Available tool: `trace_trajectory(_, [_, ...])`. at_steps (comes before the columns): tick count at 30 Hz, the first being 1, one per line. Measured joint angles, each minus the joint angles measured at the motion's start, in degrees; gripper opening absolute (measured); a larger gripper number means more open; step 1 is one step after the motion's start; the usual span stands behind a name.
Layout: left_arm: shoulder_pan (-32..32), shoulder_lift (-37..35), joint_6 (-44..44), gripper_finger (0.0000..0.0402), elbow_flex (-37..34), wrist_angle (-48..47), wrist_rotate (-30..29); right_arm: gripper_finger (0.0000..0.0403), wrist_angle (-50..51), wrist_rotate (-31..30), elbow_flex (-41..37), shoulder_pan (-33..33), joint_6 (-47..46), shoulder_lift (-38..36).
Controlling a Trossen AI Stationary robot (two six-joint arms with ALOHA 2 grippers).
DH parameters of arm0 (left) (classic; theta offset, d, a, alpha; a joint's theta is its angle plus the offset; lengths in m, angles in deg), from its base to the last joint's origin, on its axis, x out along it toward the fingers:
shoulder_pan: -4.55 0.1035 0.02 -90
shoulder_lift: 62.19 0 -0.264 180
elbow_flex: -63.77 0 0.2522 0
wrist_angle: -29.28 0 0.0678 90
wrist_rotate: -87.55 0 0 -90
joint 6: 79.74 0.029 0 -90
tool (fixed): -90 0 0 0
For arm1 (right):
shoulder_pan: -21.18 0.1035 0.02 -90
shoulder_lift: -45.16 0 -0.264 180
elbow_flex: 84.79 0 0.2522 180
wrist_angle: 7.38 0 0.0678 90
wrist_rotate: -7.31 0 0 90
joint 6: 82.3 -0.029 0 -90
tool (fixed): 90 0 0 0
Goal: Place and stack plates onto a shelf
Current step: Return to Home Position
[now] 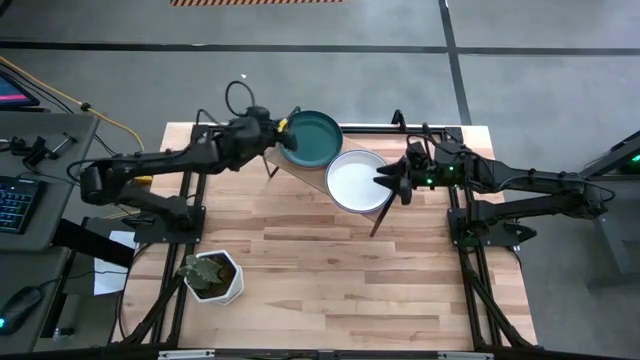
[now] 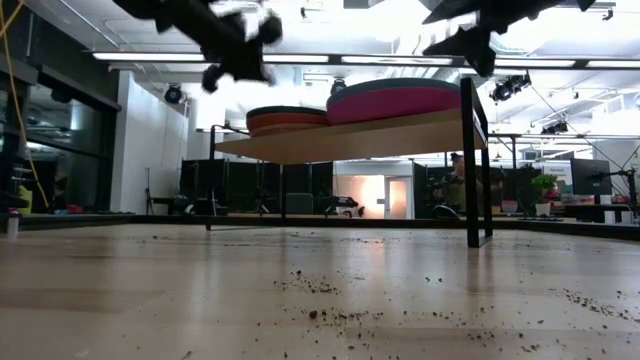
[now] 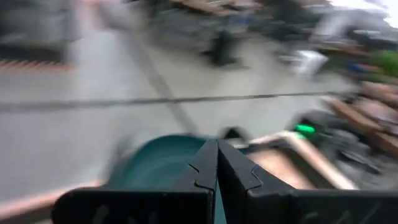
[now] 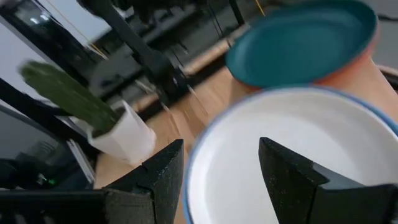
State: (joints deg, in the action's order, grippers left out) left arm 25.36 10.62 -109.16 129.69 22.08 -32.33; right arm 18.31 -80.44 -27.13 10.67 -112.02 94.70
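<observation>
The shelf [image 1: 304, 172] stands slantwise on the far half of the table and bears two stacks. In the low view one stack [image 2: 286, 120] shows a dark green plate over red and peach. The other [image 2: 395, 100] shows blue over magenta. From above, the dark green plate [image 1: 312, 138] tops the far-left stack and the white plate [image 1: 356, 181] tops the right one. My left gripper [image 1: 283, 128] is shut and hangs above the green plate's left rim [image 3: 155, 165]. My right gripper [image 1: 388, 182] is open, above the white plate's right rim [image 4: 298, 124].
A white hexagonal pot with a green plant [image 1: 215, 277] stands near the table's near left corner. The shelf's black wire legs [image 2: 470, 170] rest on the tabletop. Bare wood with dark crumbs [image 2: 330, 300] fills the near half of the table.
</observation>
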Motion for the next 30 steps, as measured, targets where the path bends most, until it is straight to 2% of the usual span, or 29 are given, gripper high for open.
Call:
trace_trajectory(3, [-4.12,-3.82,6.50,0.0000,0.00,4.02,5.70,0.0190,-4.63,0.42,-0.02,-0.01,0.07,0.00])
trace_trajectory(6, [-10.70,-7.30,8.70,0.0000,0.07,4.45,6.71,0.0190,-9.20,1.33,-0.02,0.00,1.31,-0.02])
trace_trajectory(13, [-32.03,-9.28,13.77,0.0000,0.04,3.83,1.11,0.0190,-11.40,2.48,-0.02,0.00,2.76,-0.02])
trace_trajectory(17, [-38.81,-9.77,17.44,0.0000,0.04,3.58,-2.29,0.0190,-11.35,2.80,-0.02,0.00,3.16,-0.02])
trace_trajectory(22, [-38.07,-14.36,21.11,0.0000,0.03,-2.88,-1.47,0.0190,-11.35,2.85,0.00,0.00,3.19,-0.02])
trace_trajectory(26, [-34.00,-18.85,23.73,0.0000,-0.38,-6.75,4.95,0.0190,-11.33,2.87,-0.02,0.00,3.19,-0.02])
trace_trajectory(30, [-29.82,-24.22,24.97,0.0000,-6.86,0.02,12.71,0.0190,-11.33,2.87,-0.02,0.00,3.19,0.00])
